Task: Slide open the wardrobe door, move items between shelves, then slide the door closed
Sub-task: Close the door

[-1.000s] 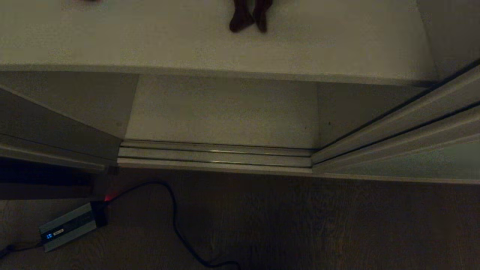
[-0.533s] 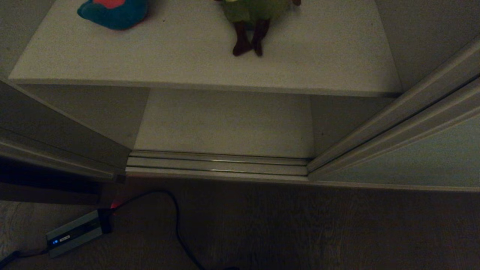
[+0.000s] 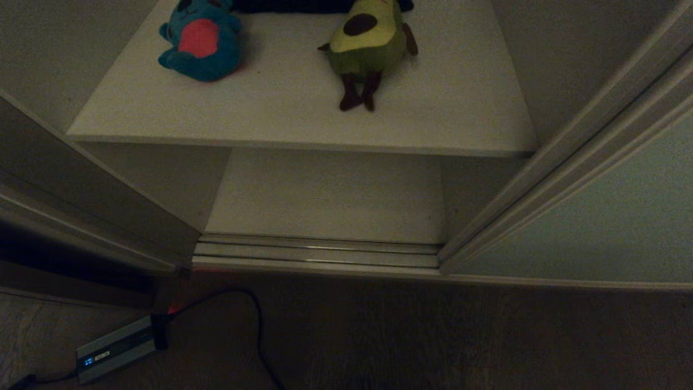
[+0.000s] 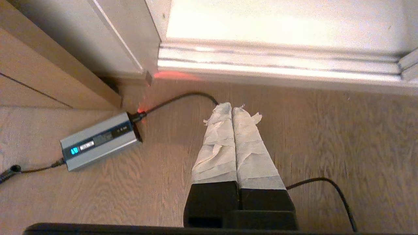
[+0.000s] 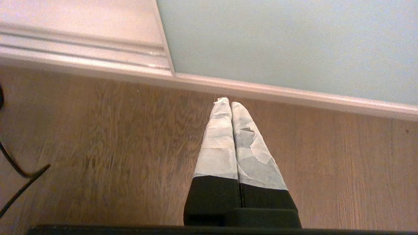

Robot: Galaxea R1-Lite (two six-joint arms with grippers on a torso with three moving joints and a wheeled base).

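Note:
The wardrobe stands open in the head view. A teal monster plush (image 3: 200, 40) with a red-pink belly and a green avocado plush (image 3: 368, 49) with dark legs lie on the off-white shelf (image 3: 270, 116). A lower shelf (image 3: 330, 195) below it is bare. The pale grey-green sliding door (image 3: 606, 222) (image 5: 287, 42) is pushed to the right. Neither arm shows in the head view. My left gripper (image 4: 232, 106) hangs shut and empty over the wood floor near the floor track. My right gripper (image 5: 228, 101) is shut and empty too, pointing at the door's bottom rail.
A ribbed metal floor track (image 3: 316, 253) (image 4: 277, 62) runs along the wardrobe's front. A grey box (image 3: 116, 349) (image 4: 98, 140) with a black cable (image 3: 254, 325) lies on the wood floor at the left. A brown side board (image 4: 49, 75) flanks the left side.
The whole head view has tilted upward: the shelf has slid down the picture and both plush toys have come mostly into sight. Nothing in the scene itself has moved.

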